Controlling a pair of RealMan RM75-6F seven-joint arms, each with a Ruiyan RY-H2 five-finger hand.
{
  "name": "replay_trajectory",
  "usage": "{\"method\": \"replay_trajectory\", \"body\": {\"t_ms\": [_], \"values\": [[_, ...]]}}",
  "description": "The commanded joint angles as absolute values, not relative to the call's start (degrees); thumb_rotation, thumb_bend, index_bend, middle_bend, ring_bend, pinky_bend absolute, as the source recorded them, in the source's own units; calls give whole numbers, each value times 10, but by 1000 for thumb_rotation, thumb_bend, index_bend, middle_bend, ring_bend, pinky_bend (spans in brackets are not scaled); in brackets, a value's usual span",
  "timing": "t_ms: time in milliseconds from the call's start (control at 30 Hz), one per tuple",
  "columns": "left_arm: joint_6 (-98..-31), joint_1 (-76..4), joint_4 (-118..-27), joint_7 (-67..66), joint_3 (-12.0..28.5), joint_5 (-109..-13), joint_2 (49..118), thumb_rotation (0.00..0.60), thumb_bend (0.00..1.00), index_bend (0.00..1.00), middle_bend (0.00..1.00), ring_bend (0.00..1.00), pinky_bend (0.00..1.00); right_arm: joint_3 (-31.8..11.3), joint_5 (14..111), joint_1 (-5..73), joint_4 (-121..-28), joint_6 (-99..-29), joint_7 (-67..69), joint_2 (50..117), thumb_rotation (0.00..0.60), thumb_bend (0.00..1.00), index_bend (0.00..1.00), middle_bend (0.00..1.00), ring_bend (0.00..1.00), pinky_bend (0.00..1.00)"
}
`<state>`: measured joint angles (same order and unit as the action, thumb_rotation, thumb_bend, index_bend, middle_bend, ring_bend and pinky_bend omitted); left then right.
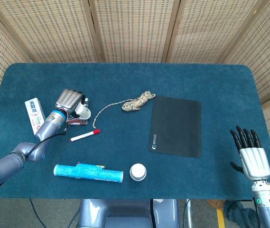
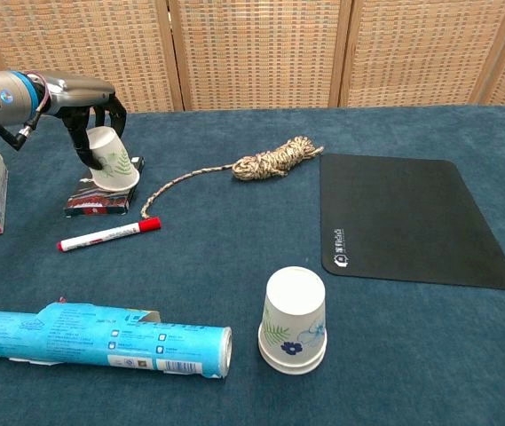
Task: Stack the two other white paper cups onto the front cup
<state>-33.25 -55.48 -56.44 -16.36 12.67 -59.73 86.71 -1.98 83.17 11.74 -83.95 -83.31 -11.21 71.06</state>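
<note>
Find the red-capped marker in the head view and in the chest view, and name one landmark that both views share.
Head view: the marker lies left of centre, below the left hand.
Chest view: the marker lies at the left, in front of the tilted cup.
Shared landmark: the rope, up and right of the marker.
</note>
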Motion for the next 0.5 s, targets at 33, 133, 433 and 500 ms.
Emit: {"method": "replay_trajectory", "body": {"t_ms": [33, 133, 433, 500], "values": [[-372, -538, -639, -126, 134, -638, 816, 600, 49, 530, 388, 373, 393, -21, 833, 116, -843, -833, -111, 709, 600, 0, 7, 0, 0, 0], [-405, -524, -720, -99, 136, -678, 768, 600, 41, 527, 388, 373, 393, -22, 836, 114, -847, -834, -112, 707, 600, 0, 7, 0, 0, 0], [-462, -500, -922, -42, 110, -812, 678, 600, 27, 525, 388, 373, 393, -24, 843, 109, -859, -838, -119, 704, 600, 0, 7, 0, 0, 0], [-470, -500, -941, -24, 100, -844, 679, 600, 24, 527, 388, 373, 393, -24, 844, 108, -861, -837, -119, 703, 600, 0, 3, 0, 0, 0]]}}
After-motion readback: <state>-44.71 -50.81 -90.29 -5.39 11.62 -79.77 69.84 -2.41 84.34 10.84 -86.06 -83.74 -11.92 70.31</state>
